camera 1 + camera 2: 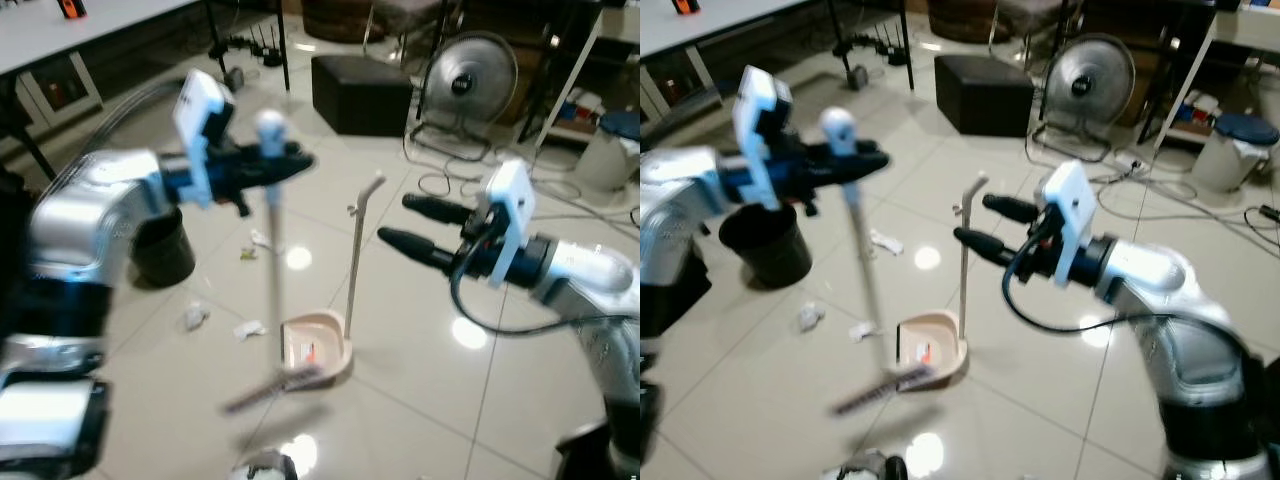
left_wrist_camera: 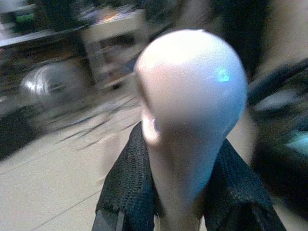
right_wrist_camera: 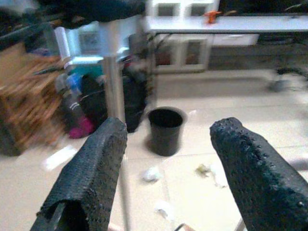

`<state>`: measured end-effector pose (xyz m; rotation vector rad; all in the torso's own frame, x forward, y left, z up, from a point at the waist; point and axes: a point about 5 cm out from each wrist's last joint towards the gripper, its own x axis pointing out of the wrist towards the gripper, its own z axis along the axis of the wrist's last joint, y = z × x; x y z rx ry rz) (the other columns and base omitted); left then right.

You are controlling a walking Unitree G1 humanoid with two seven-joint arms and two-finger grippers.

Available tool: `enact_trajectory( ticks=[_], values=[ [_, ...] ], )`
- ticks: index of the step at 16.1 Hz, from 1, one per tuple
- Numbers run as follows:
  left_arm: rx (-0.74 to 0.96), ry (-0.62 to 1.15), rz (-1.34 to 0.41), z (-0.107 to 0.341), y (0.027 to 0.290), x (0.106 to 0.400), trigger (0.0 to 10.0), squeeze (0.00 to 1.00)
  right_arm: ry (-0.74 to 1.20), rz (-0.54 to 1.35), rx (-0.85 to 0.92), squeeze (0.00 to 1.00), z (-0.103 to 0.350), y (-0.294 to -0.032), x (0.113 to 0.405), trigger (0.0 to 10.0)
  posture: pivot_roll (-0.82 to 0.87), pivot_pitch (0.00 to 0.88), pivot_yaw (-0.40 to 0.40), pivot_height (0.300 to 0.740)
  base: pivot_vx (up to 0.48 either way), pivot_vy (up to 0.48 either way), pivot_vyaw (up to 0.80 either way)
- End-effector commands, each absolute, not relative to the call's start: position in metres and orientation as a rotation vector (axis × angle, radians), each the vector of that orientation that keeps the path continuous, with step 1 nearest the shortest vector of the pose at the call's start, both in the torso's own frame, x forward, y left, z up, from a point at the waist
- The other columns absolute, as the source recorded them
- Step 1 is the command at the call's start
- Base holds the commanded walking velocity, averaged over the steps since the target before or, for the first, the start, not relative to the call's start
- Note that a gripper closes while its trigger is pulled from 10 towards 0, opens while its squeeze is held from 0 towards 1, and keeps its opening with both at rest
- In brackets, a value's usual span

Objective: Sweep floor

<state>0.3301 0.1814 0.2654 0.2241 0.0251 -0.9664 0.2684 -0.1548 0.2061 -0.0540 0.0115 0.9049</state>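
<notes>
My left gripper (image 1: 275, 165) is shut on the broom (image 1: 272, 260) just under its rounded white handle top (image 2: 190, 106). The broom hangs steeply, its blurred head (image 1: 268, 388) above the floor at the mouth of a beige dustpan (image 1: 318, 352). The dustpan's long thin handle (image 1: 357, 250) stands upright. My right gripper (image 1: 395, 220) is open in the air to the right of that handle, touching nothing. Crumpled paper scraps (image 1: 195, 317) lie on the tiles left of the dustpan, with more (image 1: 248, 329) beside it and a piece (image 1: 262, 243) farther back.
A black bin (image 1: 162, 248) stands on the floor at the left, also in the right wrist view (image 3: 165, 137). Behind are a black ottoman (image 1: 360, 92), a floor fan (image 1: 465, 75) with cables (image 1: 450, 180), a white table (image 1: 80, 25) and a blue-lidded can (image 1: 615, 150).
</notes>
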Motion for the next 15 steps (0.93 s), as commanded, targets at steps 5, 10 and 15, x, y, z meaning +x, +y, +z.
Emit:
enact_trajectory(
  ticks=[5, 10, 15],
  values=[
    [0.292, 0.192, -0.330, 0.234, 0.240, 0.325, 10.0, 0.00, 0.036, 0.511, 0.048, 0.00, 0.184, -0.163, 0.259, 10.0, 0.00, 0.048, 0.022, 0.740, 0.000, 0.000, 0.00],
    [0.450, 0.166, -0.082, 0.176, 0.254, 0.317, 10.0, 0.00, 0.110, 0.375, 0.032, 0.00, 0.143, -0.149, 0.249, 10.0, -0.02, 0.080, 0.002, 0.740, 0.000, 0.000, 0.00],
    [0.315, 0.065, -0.013, 0.134, 0.232, 0.302, 10.0, 0.00, 0.175, 0.273, 0.002, 0.00, 0.106, -0.146, 0.236, 10.0, -0.04, 0.101, 0.014, 0.740, 0.000, 0.000, 0.00]
  ],
)
